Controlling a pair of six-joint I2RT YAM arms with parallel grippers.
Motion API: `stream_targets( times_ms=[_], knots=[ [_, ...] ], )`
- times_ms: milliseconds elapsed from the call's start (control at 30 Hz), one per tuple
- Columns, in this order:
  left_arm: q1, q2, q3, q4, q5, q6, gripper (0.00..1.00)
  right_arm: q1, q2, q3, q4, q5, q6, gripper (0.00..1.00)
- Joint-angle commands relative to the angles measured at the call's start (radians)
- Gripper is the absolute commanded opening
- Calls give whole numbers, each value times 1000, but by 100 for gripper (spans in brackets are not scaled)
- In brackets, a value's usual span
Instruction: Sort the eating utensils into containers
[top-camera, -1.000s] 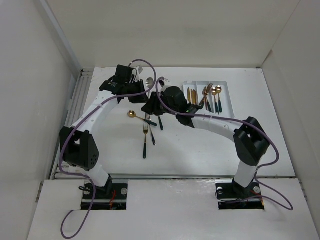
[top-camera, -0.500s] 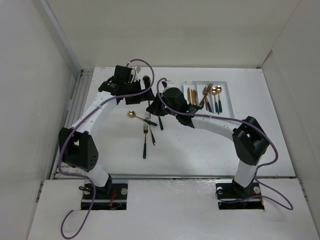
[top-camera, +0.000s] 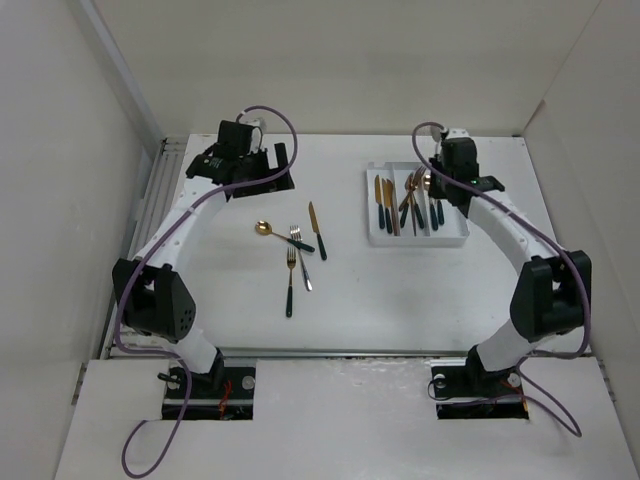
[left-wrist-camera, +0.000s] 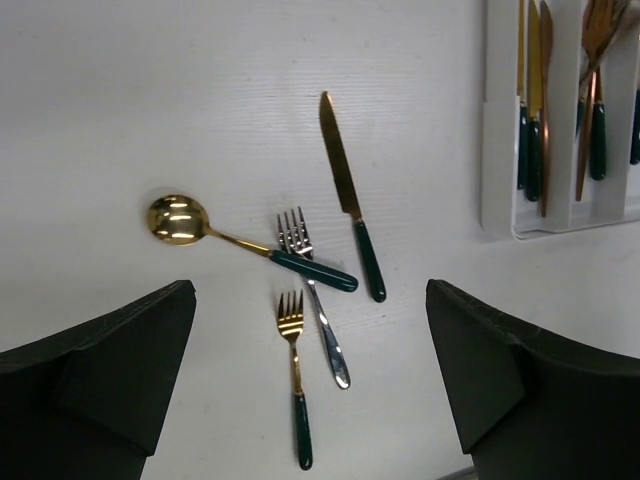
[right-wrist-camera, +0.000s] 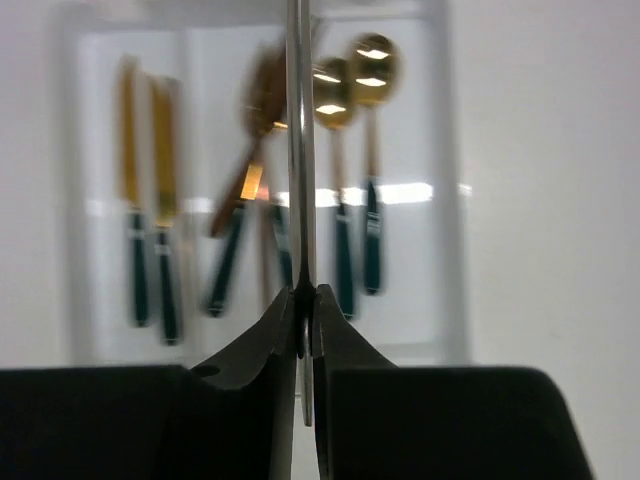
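On the white tabletop (top-camera: 400, 290), the three-compartment tray (top-camera: 420, 241) lies below my right gripper (right-wrist-camera: 307, 300), which is pinching a thin silver utensil (right-wrist-camera: 297, 150) edge-on above it, while my left gripper (left-wrist-camera: 310, 300), spread wide, hangs over a knife (left-wrist-camera: 350, 195), a spoon (left-wrist-camera: 200, 225), a silver fork (left-wrist-camera: 322, 325) and a gold fork (left-wrist-camera: 293, 375) lying loose left of the tray.

right wrist | tray (right-wrist-camera: 415, 250) blurred | silver utensil (right-wrist-camera: 298, 150) cut off at top
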Motion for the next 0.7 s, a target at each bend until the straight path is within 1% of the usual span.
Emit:
stream_targets(
  times_ms=[0, 67, 167, 267, 367, 533, 633, 667],
  knots=[
    [30, -41, -21, -6, -25, 9, 100, -60, 48, 39, -146, 125, -214, 0],
    [30, -41, -31, 3, -15, 9, 100, -103, 81, 51, -155, 169, -224, 0],
    [39, -50, -41, 3, -6, 9, 100, -153, 124, 63, -146, 178, -201, 0],
    [50, -61, -50, 3, 3, 9, 100, -164, 176, 89, -131, 143, -201, 0],
    [59, -70, -59, 3, 3, 9, 100, -164, 232, 109, -157, 134, -187, 0],
    [68, -70, -68, 12, 12, 0, 100, -164, 241, 91, -128, 122, -178, 4],
    [68, -70, -68, 12, 21, 0, 100, -164, 241, 91, -115, 99, -178, 9],
    [68, -70, -68, 12, 22, 0, 100, -164, 241, 102, -115, 99, -178, 19]
  ],
)
